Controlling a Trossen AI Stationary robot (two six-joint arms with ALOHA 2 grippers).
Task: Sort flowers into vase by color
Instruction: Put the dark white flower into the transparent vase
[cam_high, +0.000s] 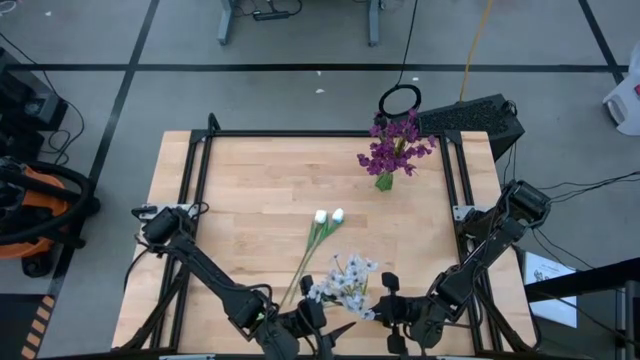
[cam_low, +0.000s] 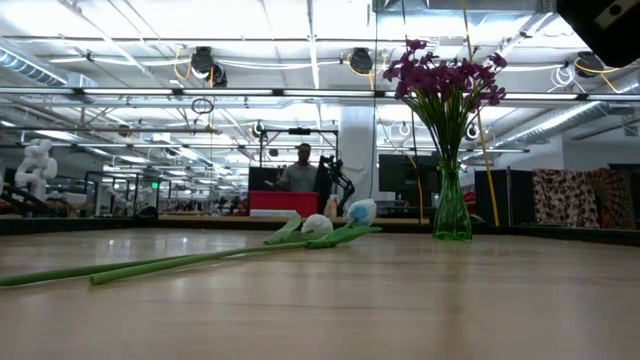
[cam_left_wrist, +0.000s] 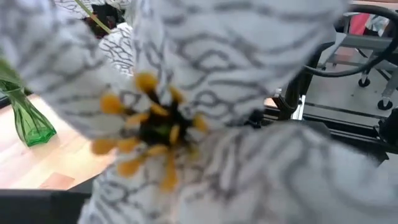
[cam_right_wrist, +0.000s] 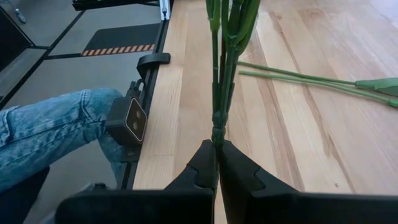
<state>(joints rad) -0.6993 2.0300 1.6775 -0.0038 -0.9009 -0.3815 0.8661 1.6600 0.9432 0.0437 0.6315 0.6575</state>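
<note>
Pinching the sprig's stem (cam_right_wrist: 219, 93), right gripper (cam_right_wrist: 217, 163) (fully closed) holds blossoms (cam_high: 345, 282) beside the wide-open left gripper (cam_high: 318, 330).

**Four camera positions around one wooden table**

The high camera hung above and looked straight down on the whole table (cam_high: 260, 190), with both arms entering from the left and right sides. The low camera sat at tabletop height and faced level across the wood into the room beyond, very near the surface. The left wrist camera was pressed so close to a white blossom (cam_left_wrist: 186, 118) that petals filled almost its whole picture. The right wrist camera looked along the table edge, close above the wood. The green vase (cam_low: 452, 210) appeared in the high, low and left wrist views; the white tulips (cam_high: 328, 217) on the table appeared in the high and low views.
</note>
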